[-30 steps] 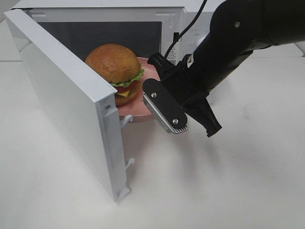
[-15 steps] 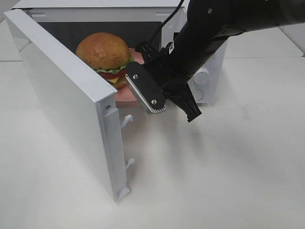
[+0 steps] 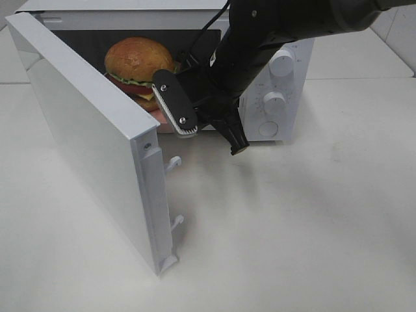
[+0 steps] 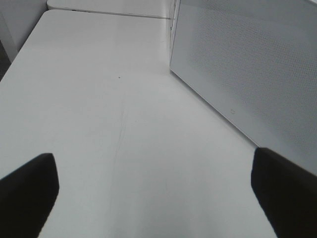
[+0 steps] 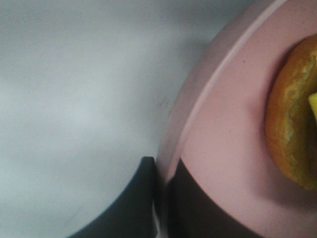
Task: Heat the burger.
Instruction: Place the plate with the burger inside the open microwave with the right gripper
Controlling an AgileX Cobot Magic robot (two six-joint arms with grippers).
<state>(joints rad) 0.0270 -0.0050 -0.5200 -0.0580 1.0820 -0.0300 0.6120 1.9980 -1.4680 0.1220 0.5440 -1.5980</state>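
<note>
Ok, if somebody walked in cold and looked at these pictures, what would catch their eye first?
The glossy golden burger with its green lettuce stands out most, sitting on a pink plate in the opening of the white microwave. Next comes the black right end effector, shut on the plate's rim. The microwave door stands wide open on the left of the high view.

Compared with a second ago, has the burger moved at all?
Yes. The burger has travelled up and left in the high view, toward and into the microwave's opening, riding on the plate pinched by the right claw.
</note>
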